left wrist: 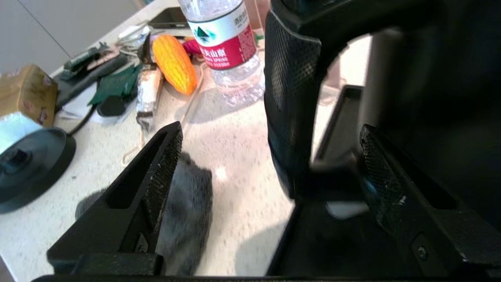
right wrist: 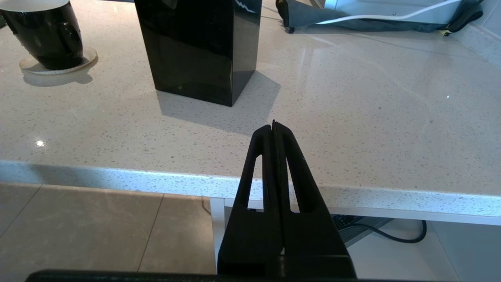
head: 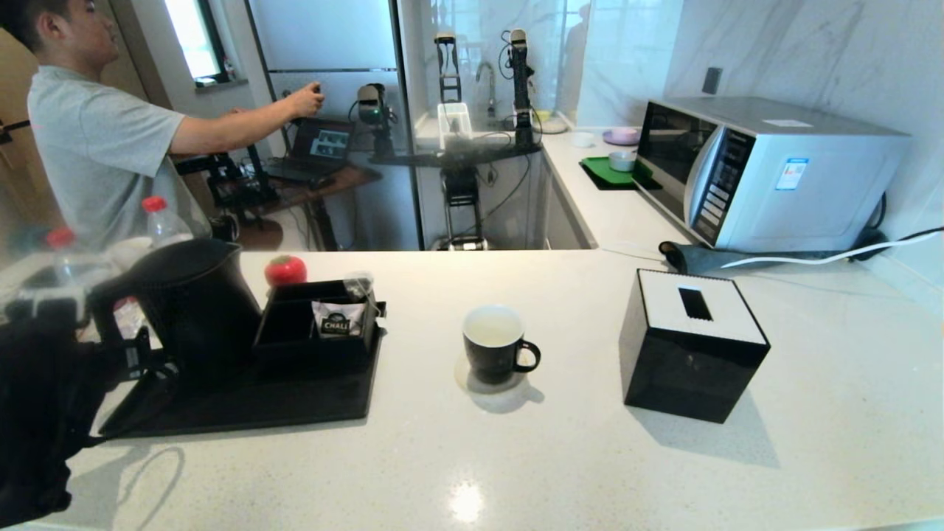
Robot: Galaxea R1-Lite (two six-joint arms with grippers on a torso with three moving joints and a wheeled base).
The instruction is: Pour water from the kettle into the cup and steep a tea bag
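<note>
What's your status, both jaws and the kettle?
Left gripper open, jaws straddling the kettle handle, not closed. Right gripper shut, parked off the counter edge. Kettle on tray, cup on coaster. Pour path unobstructed.

White speckled counter (head: 590, 472): black tray (head: 243, 409), coaster (head: 472, 383), tissue box (head: 693, 346), microwave (head: 767, 173).

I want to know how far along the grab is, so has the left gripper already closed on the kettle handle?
No. In the left wrist view the left gripper is open, its fingers spread either side of the kettle handle, not yet clamped.
</note>
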